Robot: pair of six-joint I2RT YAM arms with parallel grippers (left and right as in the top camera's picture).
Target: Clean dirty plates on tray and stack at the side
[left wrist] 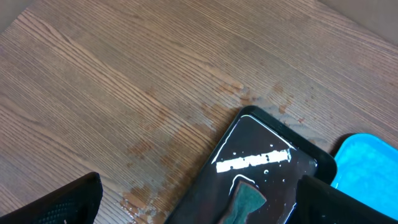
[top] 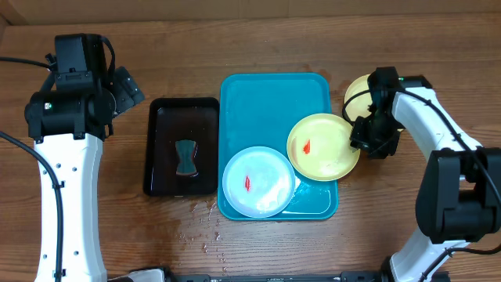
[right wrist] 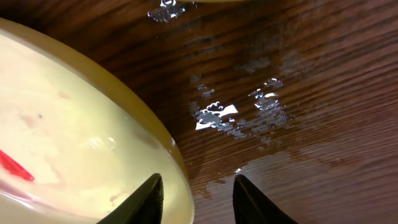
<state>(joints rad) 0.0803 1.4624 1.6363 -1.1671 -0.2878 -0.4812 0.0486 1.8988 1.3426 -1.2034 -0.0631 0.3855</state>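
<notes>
On the teal tray point(top: 270, 98) lies a pale mint-white plate point(top: 258, 182) with a red smear, at the front. A yellow-green plate point(top: 321, 146) with a red smear overhangs the tray's right rim. My right gripper point(top: 364, 137) is at that plate's right edge. In the right wrist view its fingers straddle the plate's rim point(right wrist: 177, 155): one over the plate, one over the wet table. The right gripper point(right wrist: 198, 180) is open, with a gap beside the rim. Another yellow plate point(top: 358, 88) sits on the table behind, partly hidden by the right arm. My left gripper point(left wrist: 199, 211) hangs wide open and empty over the table just left of the black tray.
A black tray point(top: 182, 110) left of the teal tray holds water and a green sponge point(top: 185, 157). Water drops point(top: 196, 231) lie on the table in front of it, and a puddle point(right wrist: 230, 118) lies right of the yellow plate.
</notes>
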